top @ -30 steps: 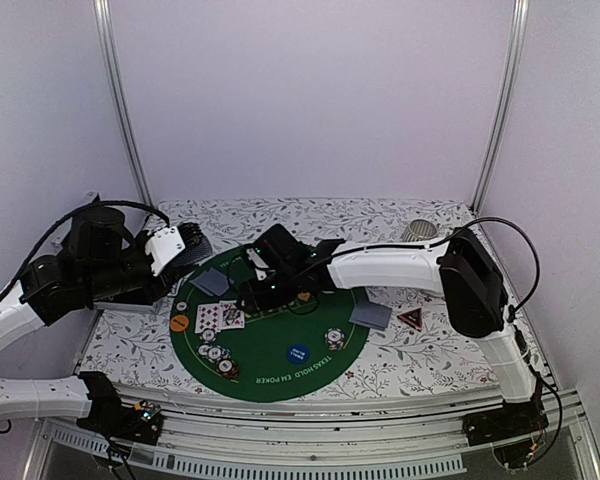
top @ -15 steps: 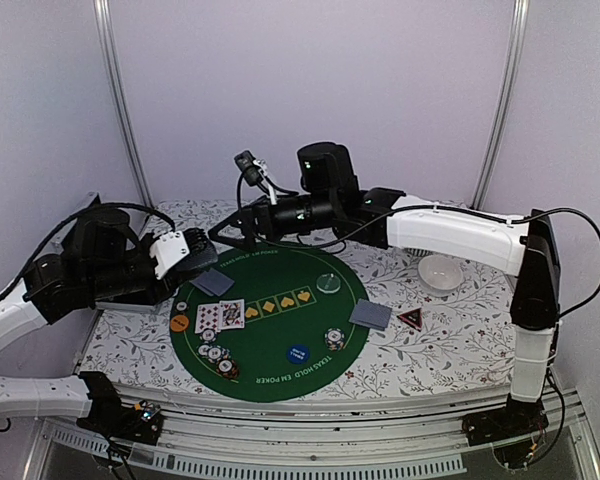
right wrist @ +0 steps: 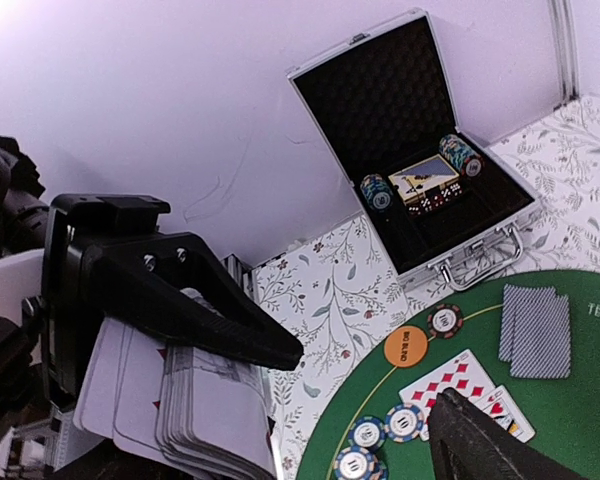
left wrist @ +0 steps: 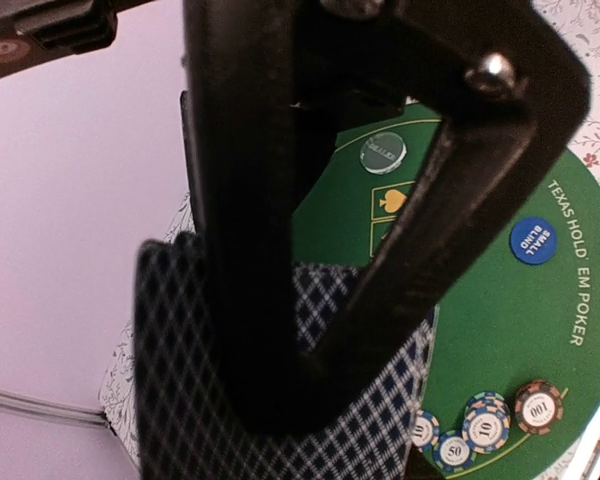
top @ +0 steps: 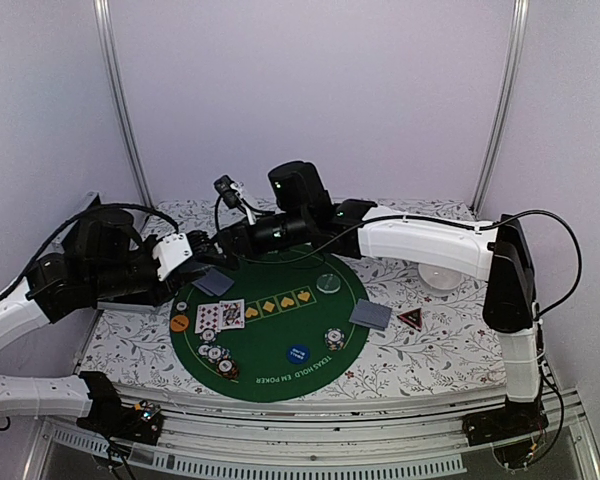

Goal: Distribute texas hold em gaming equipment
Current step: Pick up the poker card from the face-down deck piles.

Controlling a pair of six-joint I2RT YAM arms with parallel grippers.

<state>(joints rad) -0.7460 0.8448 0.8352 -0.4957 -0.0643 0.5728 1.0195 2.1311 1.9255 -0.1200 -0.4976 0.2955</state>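
Observation:
My left gripper (top: 198,250) is shut on a deck of playing cards (left wrist: 180,400) with blue diamond backs; the left gripper (left wrist: 280,390) has both black fingers clamped across it. My right gripper (top: 223,243) is open right beside that deck (right wrist: 210,410). One finger (right wrist: 180,300) of the right gripper (right wrist: 370,400) lies over the deck's top, the other (right wrist: 480,440) stands well apart. On the green mat (top: 270,375) lie face-down cards (top: 212,282), face-up cards (top: 218,316), striped chips (top: 215,355), an orange button (top: 180,323), a blue button (top: 298,352) and a clear disc (top: 327,283). A triangle marker (top: 410,319) lies off the mat.
An open metal case (right wrist: 420,170) holding chips and a card box stands left of the mat. A white bowl (top: 440,272) sits at the back right. A second face-down pair (top: 370,315) lies at the mat's right edge. Walls close in on three sides.
The right arm lifted off the mat, swung left and came up next to the left gripper's deck, its jaws opening wide on the way. The left arm kept its hold.

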